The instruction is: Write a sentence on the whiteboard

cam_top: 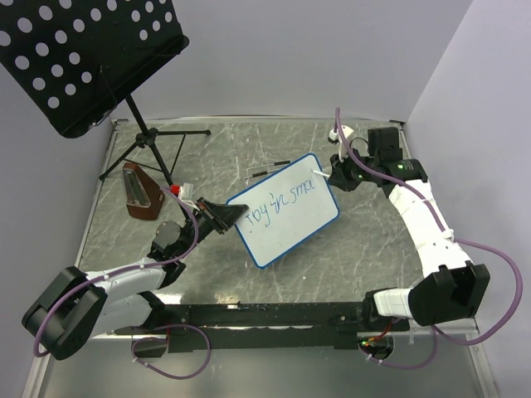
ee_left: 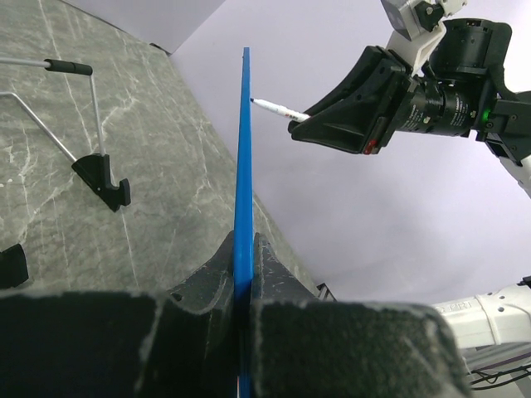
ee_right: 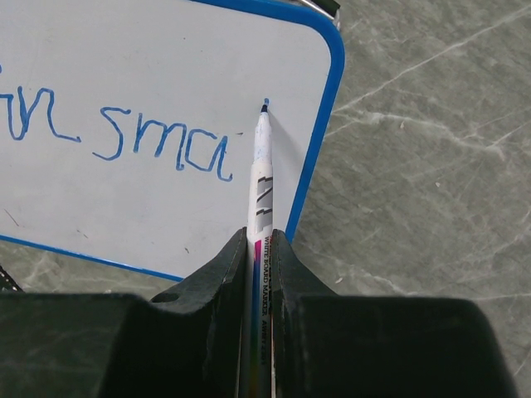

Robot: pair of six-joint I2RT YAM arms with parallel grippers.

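Top cam: whiteboard (cam_top: pixel 290 217) sits mid-table at a slant, blue frame w/ rounded corners, its left edge in the left gripper (cam_top: pixel 224 217). Left wrist cam gives the board edge-on only, a thin blue line w/ jaws clamped on the frame. Right wrist cam alone reads the sentence (ee_right: pixel 116 137) close: blue "in sma". Right gripper (ee_right: pixel 260 249) pinched tight on the marker (ee_right: pixel 261 166), tip at the board just right of the last "a".

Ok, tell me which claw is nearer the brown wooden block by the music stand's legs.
Left. The left claw, clamping the whiteboard's left edge, sits just right of the brown wooden block; the right claw, holding a marker, is across the whiteboard.
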